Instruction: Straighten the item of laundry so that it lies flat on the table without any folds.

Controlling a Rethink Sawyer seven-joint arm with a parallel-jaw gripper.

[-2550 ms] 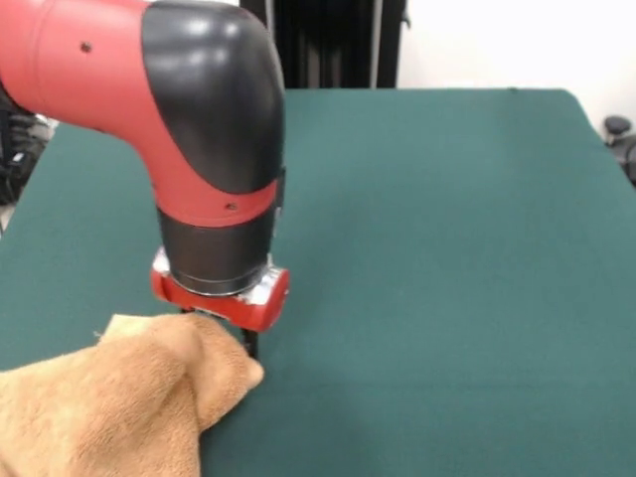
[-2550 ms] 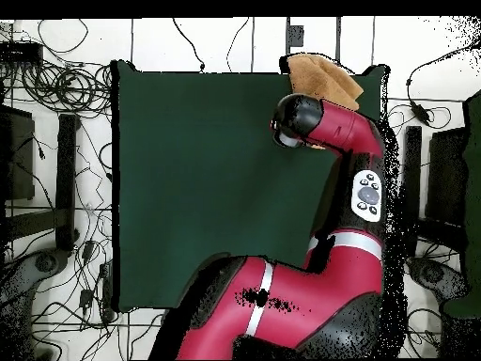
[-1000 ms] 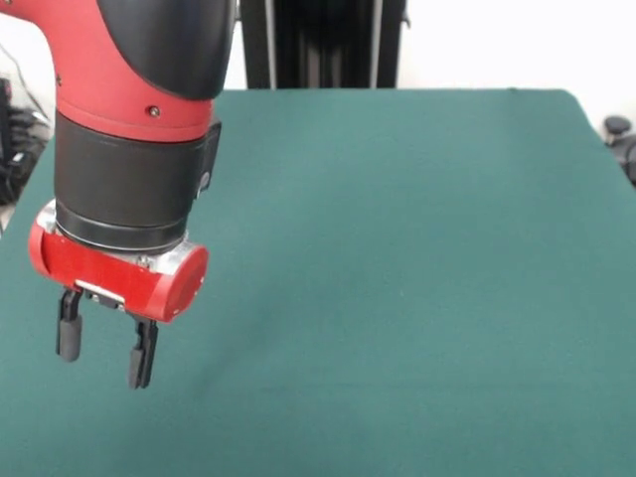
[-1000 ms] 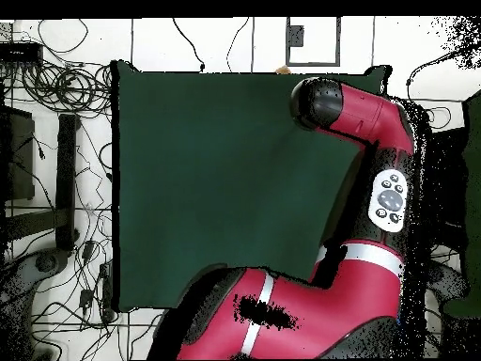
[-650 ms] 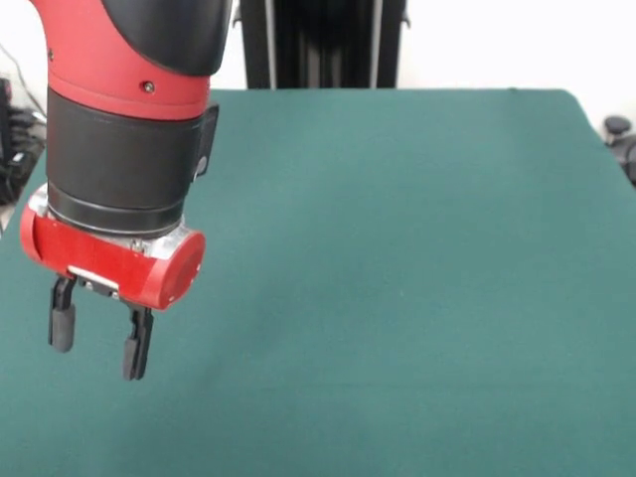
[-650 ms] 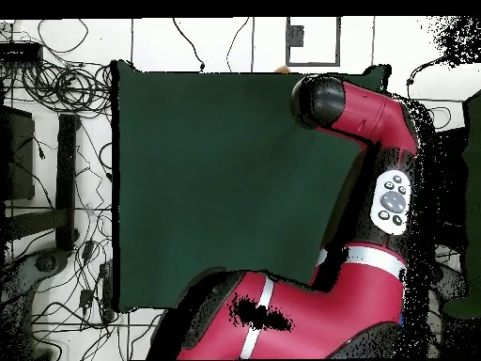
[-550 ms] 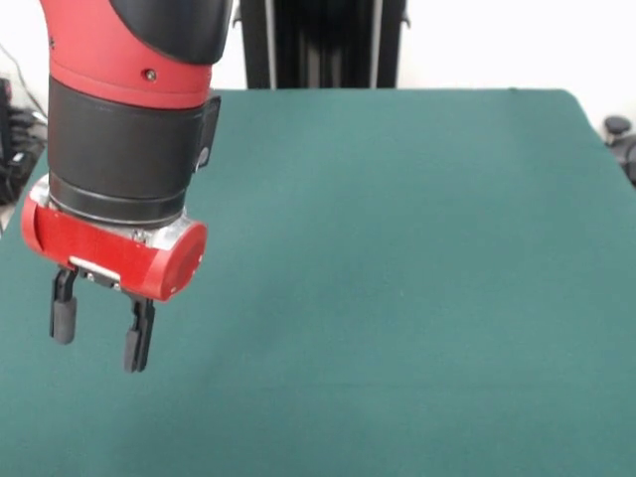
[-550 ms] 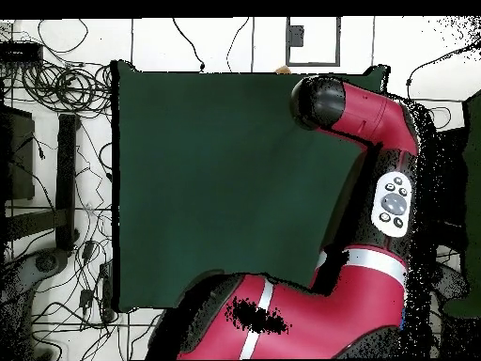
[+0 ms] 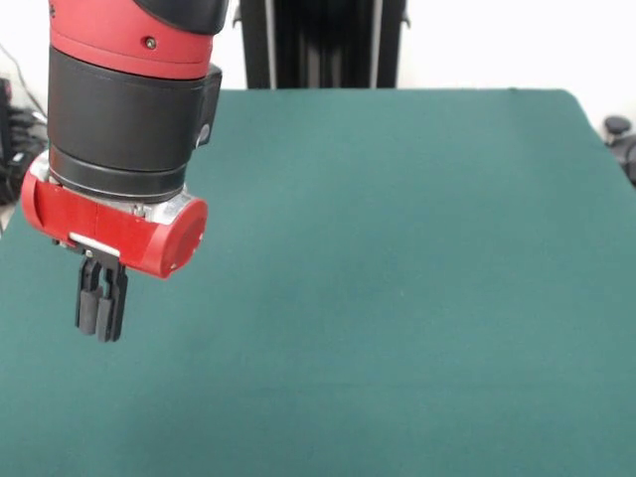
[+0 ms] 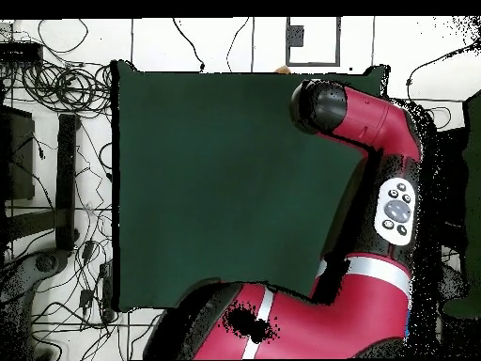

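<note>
Now: bare green worktop [image 9: 417, 248], towel mostly out of sight.
Pincer [image 9: 100, 303] pressed together, empty, raised over worktop's corner.

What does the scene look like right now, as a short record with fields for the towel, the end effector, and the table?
towel: not on the table in either view; only a tiny orange-tan bit shows past the table's edge in the overhead view
end effector: shut, empty, hanging above the table
arm: reaches over one side of the table
table: dark green surface
</note>
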